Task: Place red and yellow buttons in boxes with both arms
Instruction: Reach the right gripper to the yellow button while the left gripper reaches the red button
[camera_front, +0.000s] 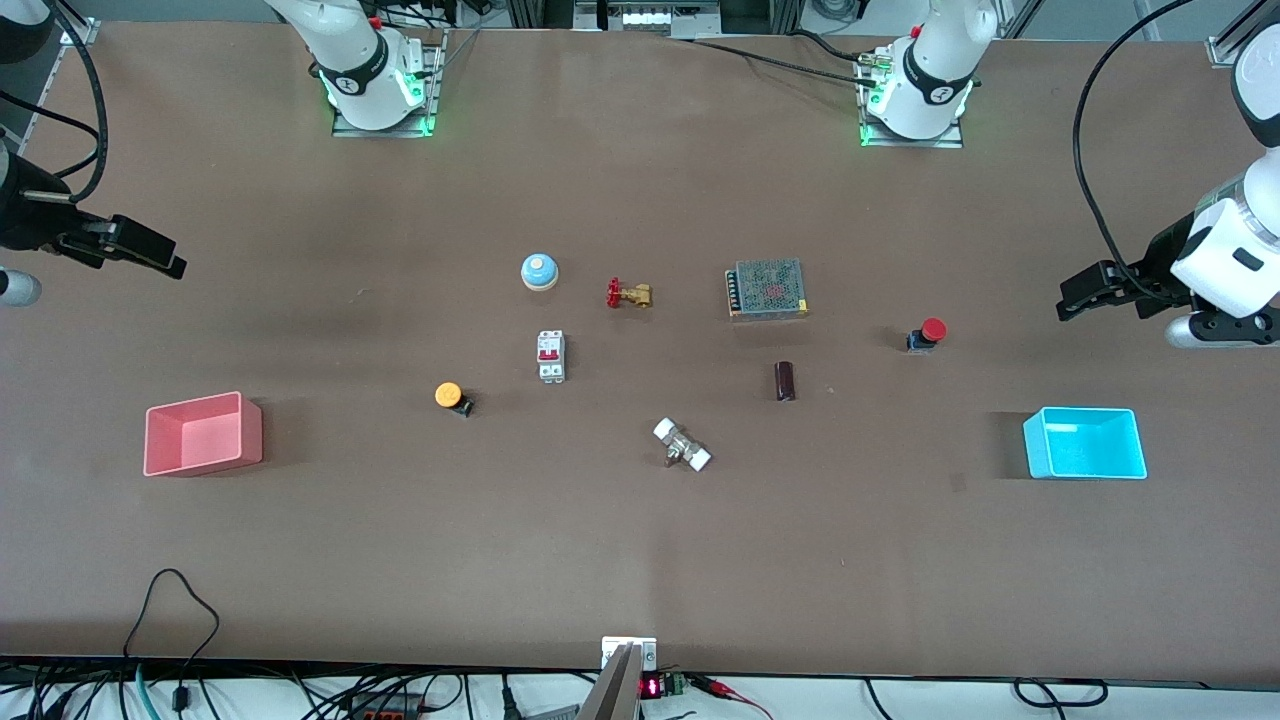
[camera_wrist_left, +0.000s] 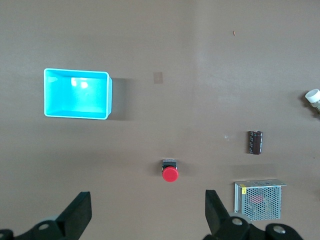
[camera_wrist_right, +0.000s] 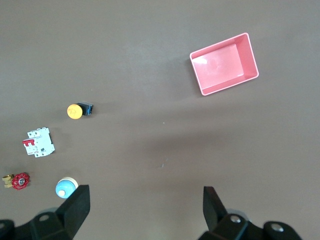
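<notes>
The red button (camera_front: 930, 333) lies on the table toward the left arm's end; it also shows in the left wrist view (camera_wrist_left: 170, 172). The cyan box (camera_front: 1085, 445) stands empty, nearer the front camera than the red button, and shows in the left wrist view (camera_wrist_left: 77, 93). The yellow button (camera_front: 450, 396) stands upright near mid-table and shows in the right wrist view (camera_wrist_right: 76, 110). The pink box (camera_front: 205, 455) stands empty toward the right arm's end and shows in the right wrist view (camera_wrist_right: 224, 64). My left gripper (camera_front: 1068, 303) (camera_wrist_left: 147, 200) hovers open over bare table beside the red button. My right gripper (camera_front: 172, 262) (camera_wrist_right: 145, 195) hovers open over bare table at its own end.
Mid-table hold a blue-and-white dome (camera_front: 539, 271), a brass valve with a red handle (camera_front: 628, 294), a white circuit breaker (camera_front: 551, 356), a mesh power supply (camera_front: 767, 288), a dark cylinder (camera_front: 785, 381) and a white-capped fitting (camera_front: 682, 446).
</notes>
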